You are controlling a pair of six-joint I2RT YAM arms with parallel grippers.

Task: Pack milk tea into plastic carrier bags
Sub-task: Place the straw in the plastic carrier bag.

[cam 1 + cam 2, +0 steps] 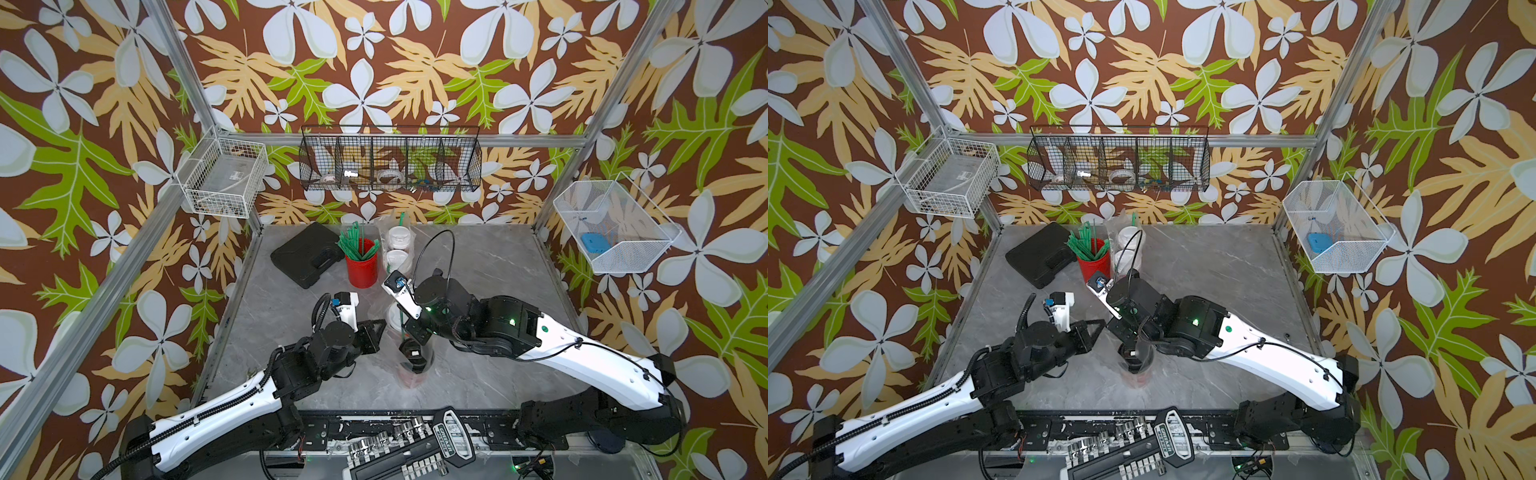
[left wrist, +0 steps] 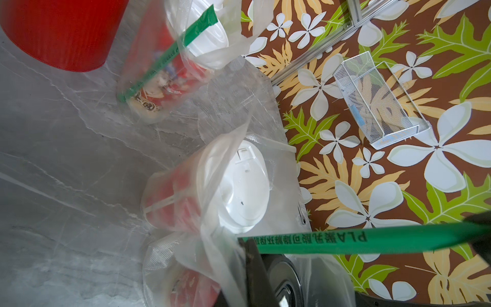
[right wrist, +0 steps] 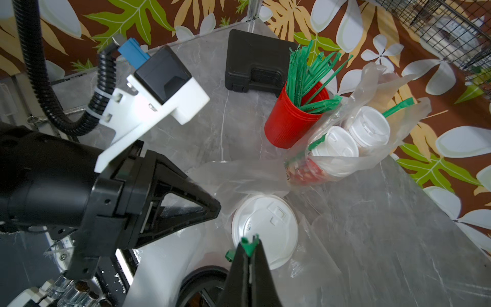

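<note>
**Straw held over the near bag**

The right fingers (image 3: 236, 271) are clenched on a green straw (image 3: 250, 248) over a white-lidded cup (image 3: 265, 226) in the near carrier bag (image 3: 233, 178), lower centre in both top views. The left fingers (image 3: 186, 202), clenched, sit at its rim.

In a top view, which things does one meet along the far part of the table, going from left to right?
black case → red cup of green straws → carrier bag holding white-lidded milk tea
</note>
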